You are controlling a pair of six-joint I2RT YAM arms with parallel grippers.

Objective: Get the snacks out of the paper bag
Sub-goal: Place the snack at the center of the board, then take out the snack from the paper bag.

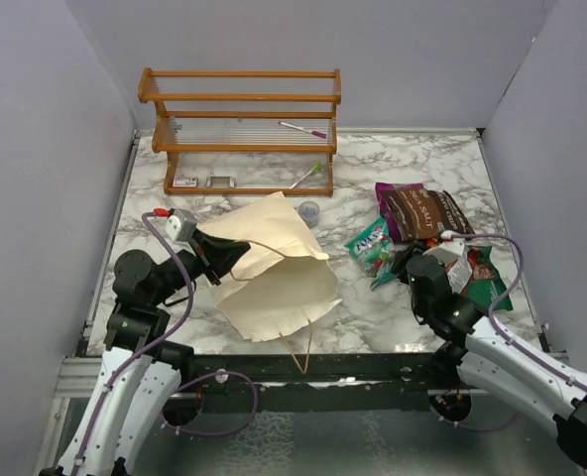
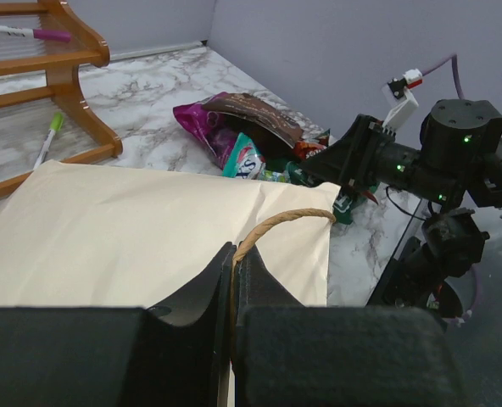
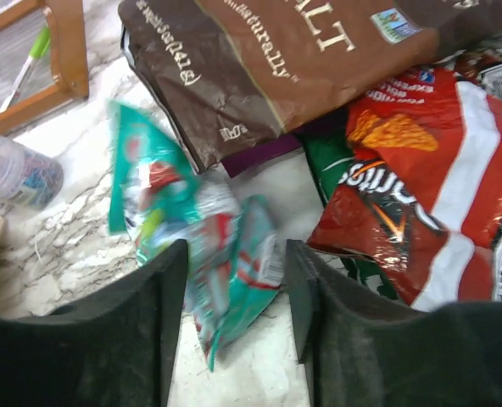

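Observation:
The cream paper bag is held partly lifted off the marble table, left of centre. My left gripper is shut on its tan string handle. The snacks lie in a pile to the right: a dark brown packet, a red one, a purple one and a green one. My right gripper stands open over a blurred teal packet, which sits between and ahead of its fingers.
A wooden rack with pens stands at the back left. A small clear cup sits between the bag and the snack pile. Grey walls close in three sides.

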